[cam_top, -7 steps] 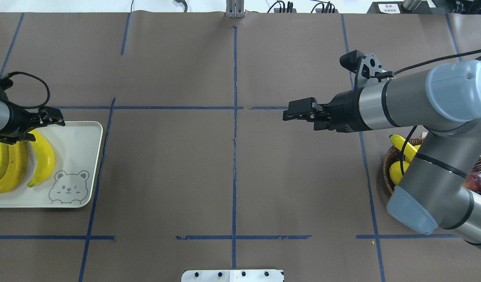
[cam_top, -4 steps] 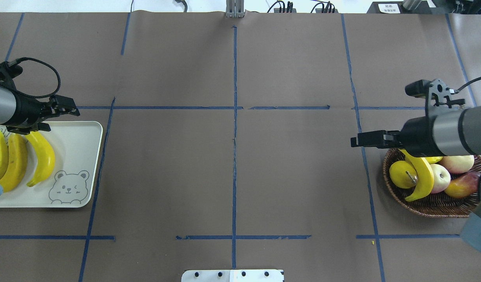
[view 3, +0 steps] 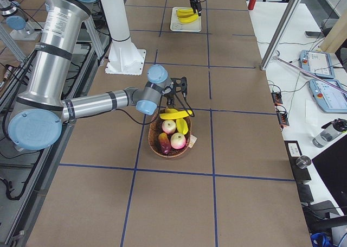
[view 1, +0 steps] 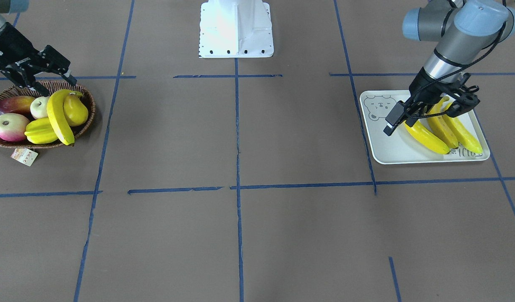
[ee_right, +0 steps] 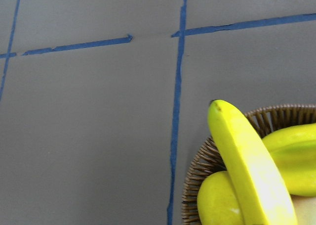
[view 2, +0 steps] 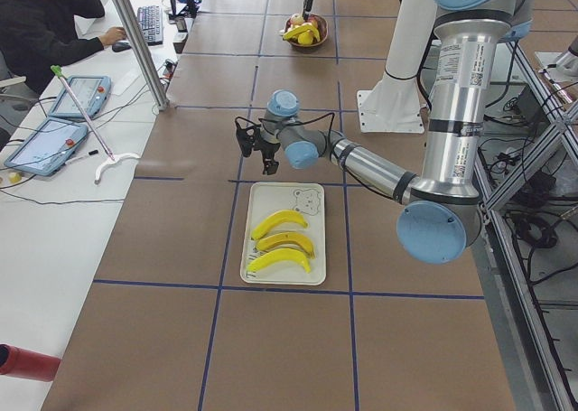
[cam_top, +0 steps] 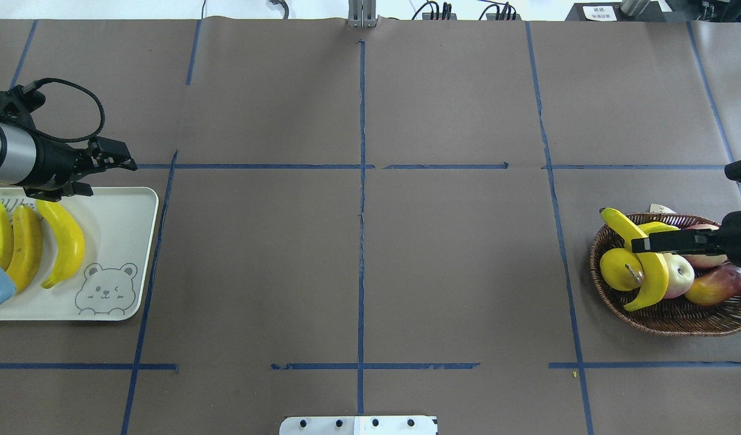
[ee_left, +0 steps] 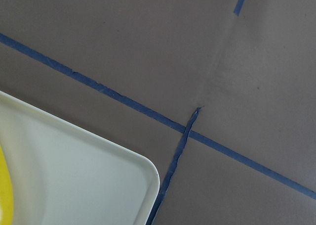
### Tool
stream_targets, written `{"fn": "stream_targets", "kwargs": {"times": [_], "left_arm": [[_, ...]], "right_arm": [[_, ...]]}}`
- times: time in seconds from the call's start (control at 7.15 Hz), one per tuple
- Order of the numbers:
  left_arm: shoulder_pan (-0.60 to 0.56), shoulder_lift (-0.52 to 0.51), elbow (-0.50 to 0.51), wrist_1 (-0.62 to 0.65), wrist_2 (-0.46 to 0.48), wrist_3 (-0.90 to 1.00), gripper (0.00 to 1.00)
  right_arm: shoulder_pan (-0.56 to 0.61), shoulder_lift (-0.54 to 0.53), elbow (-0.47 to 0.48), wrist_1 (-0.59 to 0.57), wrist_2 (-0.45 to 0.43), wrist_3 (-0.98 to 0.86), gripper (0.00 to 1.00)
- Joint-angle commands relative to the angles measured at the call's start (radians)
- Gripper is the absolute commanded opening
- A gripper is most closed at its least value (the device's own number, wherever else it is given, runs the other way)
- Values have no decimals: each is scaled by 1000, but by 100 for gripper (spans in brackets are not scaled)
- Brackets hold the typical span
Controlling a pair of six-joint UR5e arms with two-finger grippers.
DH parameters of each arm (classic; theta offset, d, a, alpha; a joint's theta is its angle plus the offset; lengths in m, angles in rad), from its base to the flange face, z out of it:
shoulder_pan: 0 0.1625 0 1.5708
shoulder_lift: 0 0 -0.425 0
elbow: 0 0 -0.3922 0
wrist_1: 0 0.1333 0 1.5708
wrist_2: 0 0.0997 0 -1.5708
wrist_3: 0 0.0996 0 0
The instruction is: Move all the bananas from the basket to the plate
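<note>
One banana lies curved across the other fruit in the wicker basket at the right, also in the front view as the banana and in the right wrist view. My right gripper hovers open just above the far end of that banana, holding nothing. Three bananas lie side by side on the white bear plate. My left gripper is open and empty over the plate's far right corner.
The basket also holds a yellow pear, a starfruit, an apple and a red fruit. A paper tag lies beside it. The robot base stands mid-table. A person sits beyond the table.
My right arm has swung back from the table's middle to over the basket. My left gripper has drawn away from the bananas toward the plate's far corner.
</note>
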Motion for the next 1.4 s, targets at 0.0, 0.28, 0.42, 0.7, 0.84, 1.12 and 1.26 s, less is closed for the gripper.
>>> {"fn": "stream_targets", "kwargs": {"times": [0.0, 0.28, 0.42, 0.7, 0.84, 1.12, 1.26], "left_arm": [[13, -4, 1, 0, 2, -3, 100], [13, -10, 1, 0, 2, -3, 100], [13, -10, 1, 0, 2, -3, 100], [13, -10, 1, 0, 2, -1, 100], [13, -10, 2, 0, 2, -1, 100], [13, -10, 2, 0, 2, -1, 100], [13, -10, 2, 0, 3, -1, 100]], "right_arm": [[24, -5, -76, 6, 29, -4, 100], [4, -4, -101, 6, 23, -7, 100], [-13, -1, -102, 3, 18, -5, 100], [-19, 16, -118, 1, 18, -4, 89], [-22, 18, -125, 1, 18, -4, 84], [-27, 21, -130, 1, 20, -5, 77], [-27, 25, -133, 1, 20, -5, 77]]}}
